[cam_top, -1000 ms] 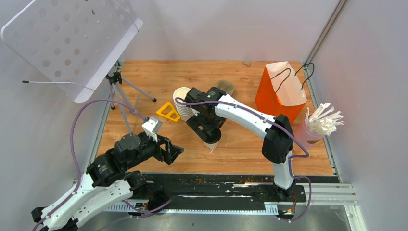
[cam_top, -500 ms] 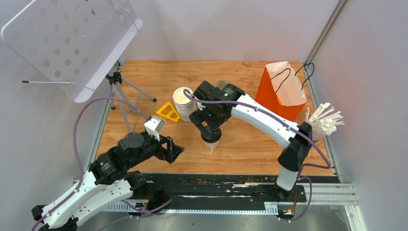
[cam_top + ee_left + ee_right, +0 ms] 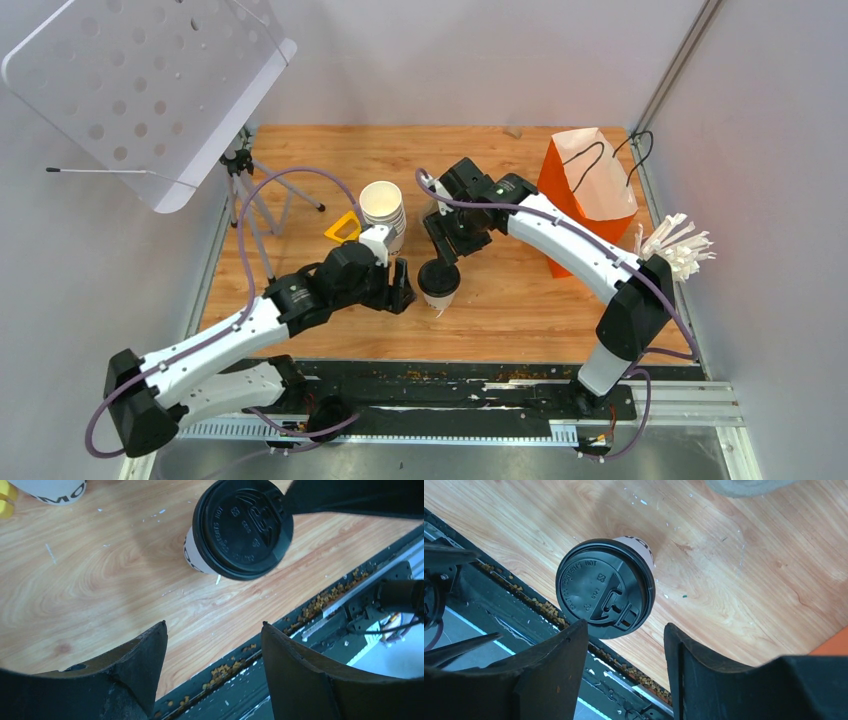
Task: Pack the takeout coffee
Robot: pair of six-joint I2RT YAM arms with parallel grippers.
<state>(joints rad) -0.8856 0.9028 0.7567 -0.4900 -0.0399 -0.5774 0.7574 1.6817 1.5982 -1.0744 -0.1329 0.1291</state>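
The takeout coffee point(image 3: 438, 281) is a white paper cup with dark lettering and a round black lid. It stands upright on the wooden table near the front edge. My left gripper point(image 3: 401, 287) is open and empty, just left of the cup. In the left wrist view its gripper point(image 3: 213, 625) is open, with the cup point(image 3: 243, 527) ahead of it. My right gripper point(image 3: 446, 246) is open and empty, just behind and above the cup. In the right wrist view the lid point(image 3: 605, 587) lies beyond its open gripper point(image 3: 625, 625).
A stack of lidless white cups point(image 3: 382, 212) stands behind the left gripper, next to a yellow triangle piece point(image 3: 343, 228). An open orange paper bag point(image 3: 585, 190) stands at the back right. A pink cup of white sticks point(image 3: 665, 255) is at the right edge. A tripod point(image 3: 250, 190) stands at the left.
My right gripper has risen a little above the lidded cup. My left arm has swung in from the front left to beside the cup.
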